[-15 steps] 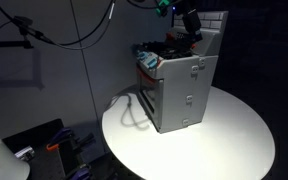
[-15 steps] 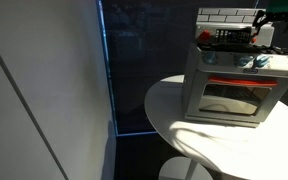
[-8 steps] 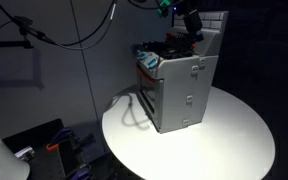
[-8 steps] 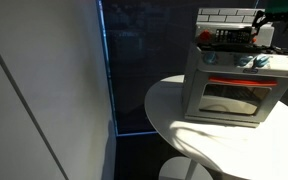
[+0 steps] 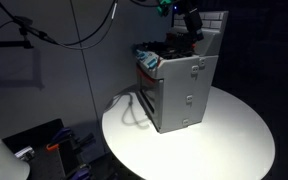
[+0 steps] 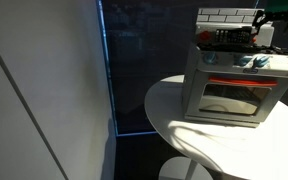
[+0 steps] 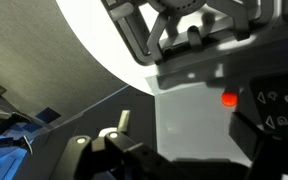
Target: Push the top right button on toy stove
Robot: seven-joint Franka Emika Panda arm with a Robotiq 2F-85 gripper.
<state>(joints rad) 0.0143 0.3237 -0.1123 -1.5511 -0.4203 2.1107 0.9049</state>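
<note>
The toy stove (image 5: 179, 85) stands on the round white table (image 5: 234, 140); it also shows in an exterior view (image 6: 234, 85) with its red-trimmed oven door facing the camera. My gripper (image 5: 191, 22) hovers just above the stove's top near the tiled back wall, also seen at the frame's upper right (image 6: 274, 18). In the wrist view the gripper (image 7: 184, 150) frames the grey stove top, with a dark grey burner grate (image 7: 184, 25), a red button (image 7: 228, 98) and a dark control panel (image 7: 284, 100). The jaws stand apart with nothing between them.
A cable's grey shadow loops on the table beside the stove. Black cables (image 5: 74, 30) hang behind. A dark wall panel (image 6: 144, 70) stands beside the table. The table edge (image 7: 94, 50) curves past the stove in the wrist view.
</note>
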